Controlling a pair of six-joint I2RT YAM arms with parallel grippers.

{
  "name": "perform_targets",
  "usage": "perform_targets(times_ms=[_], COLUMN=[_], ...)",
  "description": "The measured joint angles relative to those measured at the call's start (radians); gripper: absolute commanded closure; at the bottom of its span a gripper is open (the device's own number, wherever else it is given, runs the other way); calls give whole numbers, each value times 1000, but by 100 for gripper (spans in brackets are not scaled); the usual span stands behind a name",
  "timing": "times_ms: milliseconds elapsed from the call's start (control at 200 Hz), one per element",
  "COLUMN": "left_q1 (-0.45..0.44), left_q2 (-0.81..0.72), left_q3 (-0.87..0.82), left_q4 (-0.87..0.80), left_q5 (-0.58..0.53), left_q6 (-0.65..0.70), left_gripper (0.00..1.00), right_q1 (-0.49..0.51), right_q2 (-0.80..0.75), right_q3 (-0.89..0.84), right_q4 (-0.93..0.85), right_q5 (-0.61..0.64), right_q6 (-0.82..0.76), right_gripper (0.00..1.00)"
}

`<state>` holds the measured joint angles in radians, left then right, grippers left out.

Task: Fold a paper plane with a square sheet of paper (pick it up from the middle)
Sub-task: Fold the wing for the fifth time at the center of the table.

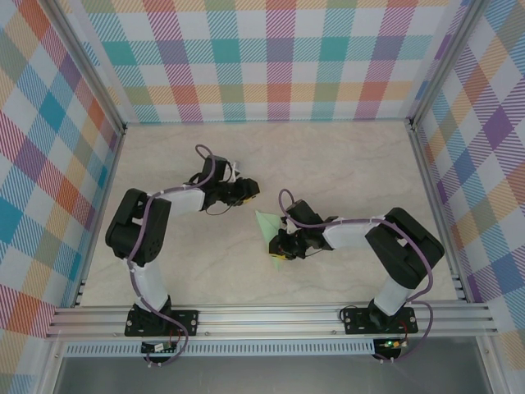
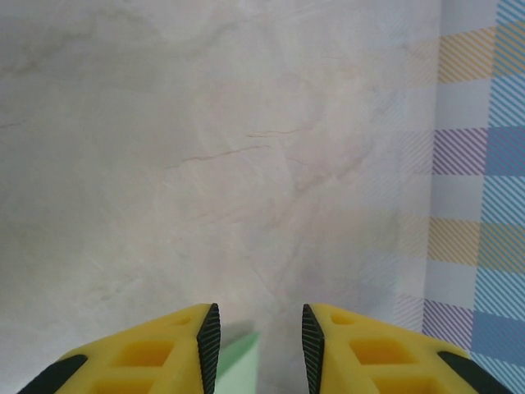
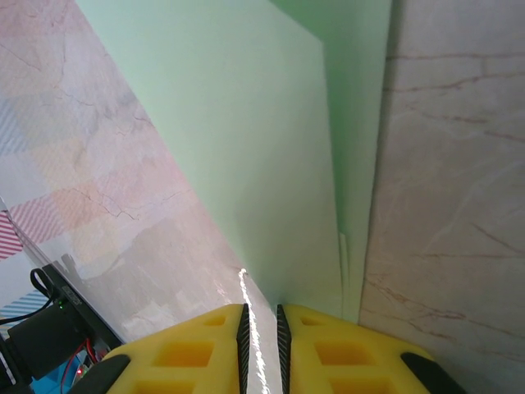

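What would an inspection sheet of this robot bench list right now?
Surface: pale marbled table.
Job's things: green paper, folded into layers, its point lifted off the table.
Clutter: nothing seen.
Grippers: right gripper slightly open at the paper's edge; left gripper open, holding nothing, a paper corner just beneath it.
Cables: purple cables run along both arms, looping near the wrists.
Surroundings: checked walls on three sides; metal rail at the near edge.
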<state>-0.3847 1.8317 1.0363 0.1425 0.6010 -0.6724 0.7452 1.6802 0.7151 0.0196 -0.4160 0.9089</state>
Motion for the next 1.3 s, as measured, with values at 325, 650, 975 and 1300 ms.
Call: perform_targets(times_ms=[325,650,975,1300], left_q1=[-161,-188,-189,-189], left_q2=[-98,40,47,45], left_q3=[-91,-118,-114,-109], left_q4=[40,27,16,4], left_q5=[1,-68,-85,-90], left_q6=[-35,-53,-38,-35], left_gripper=[68,72,72,71], right_q1=[0,0,0,0], right_q2=[4,2,-40,2], right_q3=[8,8,44,75], right_q4=[-14,-10,-29,-23], right_q5=[3,0,-16,-47], right_q6=[7,18,17,18], right_gripper=[80,79,76,76])
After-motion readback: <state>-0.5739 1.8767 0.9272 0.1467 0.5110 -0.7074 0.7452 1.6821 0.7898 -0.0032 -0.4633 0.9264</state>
